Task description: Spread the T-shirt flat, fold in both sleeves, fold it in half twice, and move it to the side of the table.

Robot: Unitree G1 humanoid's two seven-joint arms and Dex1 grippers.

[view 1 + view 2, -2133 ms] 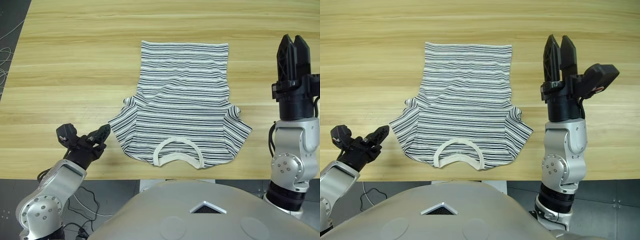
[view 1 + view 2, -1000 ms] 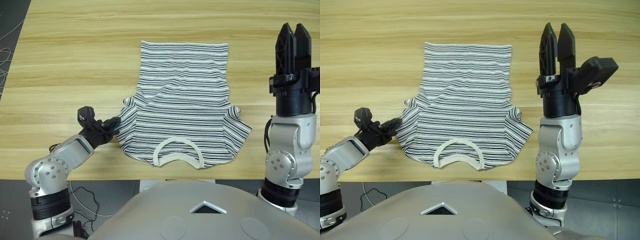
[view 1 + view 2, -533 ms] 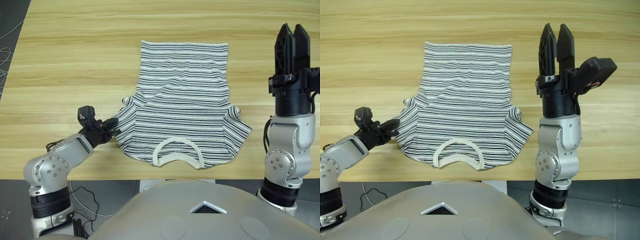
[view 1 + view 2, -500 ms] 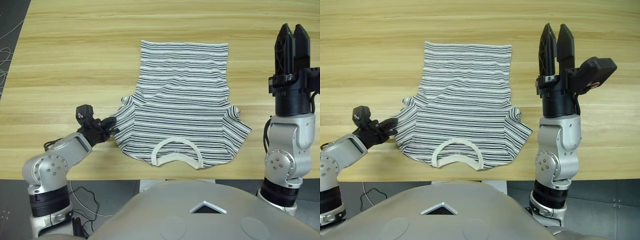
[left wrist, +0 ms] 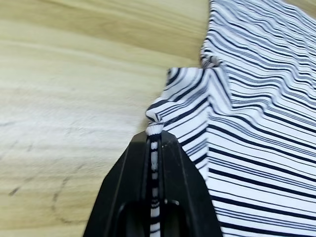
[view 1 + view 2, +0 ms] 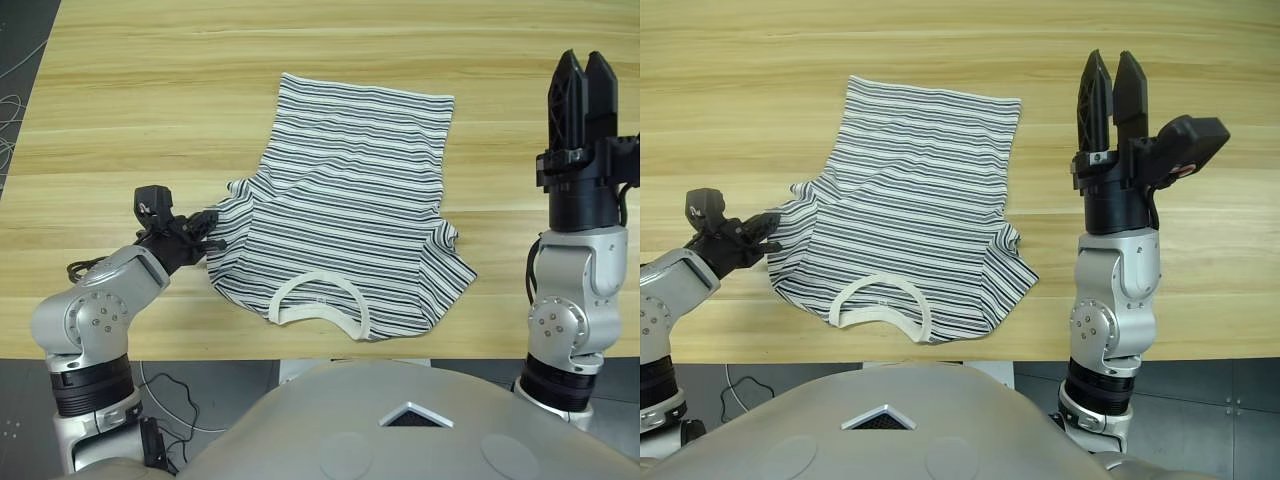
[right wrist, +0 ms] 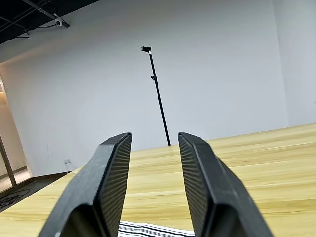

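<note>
A black-and-white striped T-shirt [image 6: 345, 220] lies on the wooden table [image 6: 150, 110], collar toward the near edge, body skewed to the left. My left gripper [image 6: 205, 228] sits low at the shirt's left sleeve and is shut on the sleeve's edge [image 5: 155, 129], the cloth pinched between the jaws. My right gripper [image 6: 585, 75] points forward, roughly level, off to the right of the shirt, well above the table, its fingers [image 7: 116, 182] slightly apart and holding nothing. The right sleeve [image 6: 455, 262] lies loosely bunched.
Bare wood surrounds the shirt on the left, far side and right. The table's near edge [image 6: 200, 352] runs just below the collar. Cables [image 6: 15, 100] lie on the dark floor at the far left. A thin stand [image 7: 158, 94] rises behind the table.
My left gripper closed on the left sleeve and pulled it leftward; the whole shirt slid and skewed left with it. The right arm stayed still.
</note>
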